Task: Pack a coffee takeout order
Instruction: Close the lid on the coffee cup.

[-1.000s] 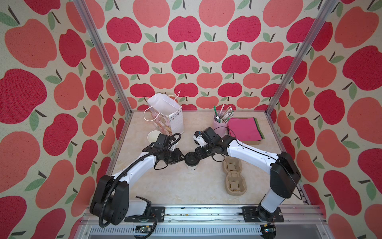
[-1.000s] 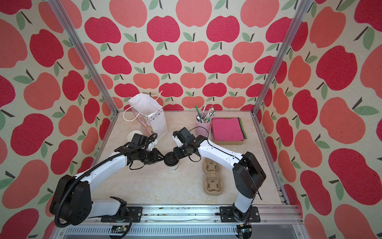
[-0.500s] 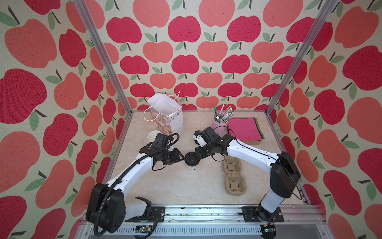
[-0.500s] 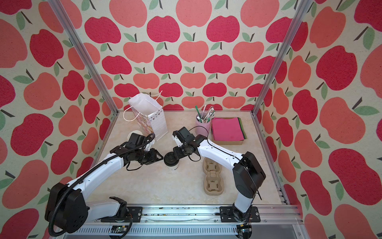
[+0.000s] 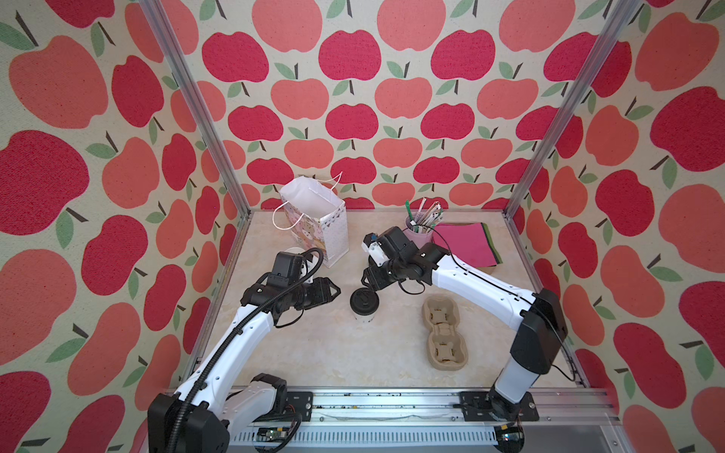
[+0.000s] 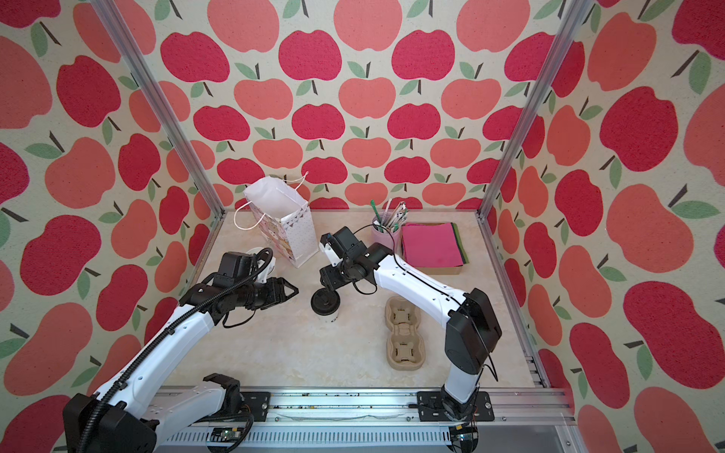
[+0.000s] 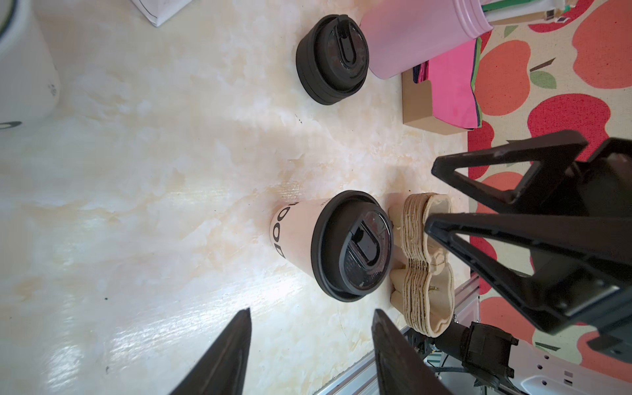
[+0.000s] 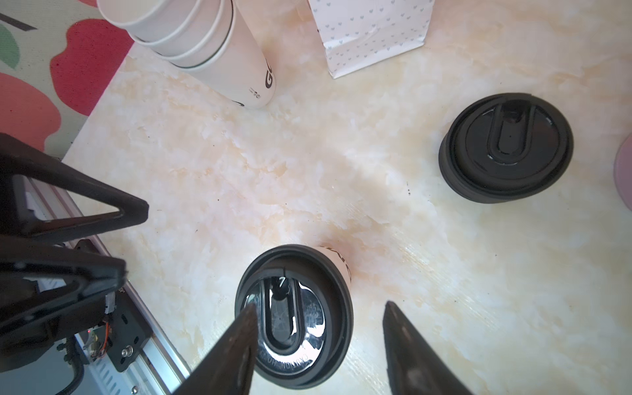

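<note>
One stack of pulp cup carriers (image 5: 445, 333) lay nearest, on the counter (image 5: 314, 353) to the right of the white paper cup (image 5: 365, 317), with nothing in its wells. The cup stood upright at mid-counter with its black plastic lid (image 5: 364, 301) seated on it. The left jaws stood apart just left of the cup and held nothing. The right jaws, likewise apart and empty, hung just above and behind the lid. One tip overlapped the lid's rim in the right wrist view, though contact could not be told.

Beyond the cup sat a stack of spare lids (image 8: 506, 147). Behind and left of the cup stood a stack of lidless cups (image 8: 205, 44) and the open gift bag (image 5: 317, 219), with no contents visible. Behind and right of the cup, a pink holder (image 5: 421, 235) kept the green straw (image 5: 408, 211), and the magenta-pink napkin (image 5: 465, 243) topped its pile.

Judged progress: lidding appeared complete. Still to do were placing the cup in a carrier or the bag, and adding the straw and napkin.
</note>
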{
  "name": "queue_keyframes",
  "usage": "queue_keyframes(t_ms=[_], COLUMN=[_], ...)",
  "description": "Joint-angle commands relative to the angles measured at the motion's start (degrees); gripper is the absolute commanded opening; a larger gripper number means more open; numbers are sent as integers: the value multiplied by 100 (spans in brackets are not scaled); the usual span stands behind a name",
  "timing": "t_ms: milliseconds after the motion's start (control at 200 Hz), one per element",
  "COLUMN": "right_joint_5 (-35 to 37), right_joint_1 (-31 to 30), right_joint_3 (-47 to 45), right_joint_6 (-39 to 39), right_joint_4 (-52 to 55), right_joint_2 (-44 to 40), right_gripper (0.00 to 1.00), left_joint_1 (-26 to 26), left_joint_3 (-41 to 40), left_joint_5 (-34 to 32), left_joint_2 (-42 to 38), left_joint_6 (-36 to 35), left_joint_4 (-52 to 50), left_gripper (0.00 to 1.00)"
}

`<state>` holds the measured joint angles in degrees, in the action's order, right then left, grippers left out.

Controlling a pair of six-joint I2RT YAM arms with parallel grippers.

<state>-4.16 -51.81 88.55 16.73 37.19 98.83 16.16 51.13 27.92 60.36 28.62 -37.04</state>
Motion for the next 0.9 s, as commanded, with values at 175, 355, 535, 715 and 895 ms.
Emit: queue_keyframes(t_ms=[175, 355, 535, 715, 895], right_joint_5=[603, 918, 985, 1032, 1161], right_joint_1=[-209, -277, -285, -462, -708], right_joint_3=[172, -56, -356, -319, 18], right_joint_6=[-602, -729, -706, -792, -852], right_joint_4=[536, 778, 842, 918, 1121], right_joint_2=[-567, -938, -1297, -1246, -760], right_gripper=[73, 83, 92, 98, 99], left_joint_1=[-252, -296, -298, -324, -500], left_joint_3=[630, 776, 683, 615, 419], left_joint_5=[-406, -277, -120, -291, -324], left_joint_2=[-244, -287, -506, -611, -690], left_joint_6=[-374, -584, -616, -561, -325], left_joint_4=[-540, -547, -280, -304, -235], left_gripper=[64, 67, 75, 84, 92])
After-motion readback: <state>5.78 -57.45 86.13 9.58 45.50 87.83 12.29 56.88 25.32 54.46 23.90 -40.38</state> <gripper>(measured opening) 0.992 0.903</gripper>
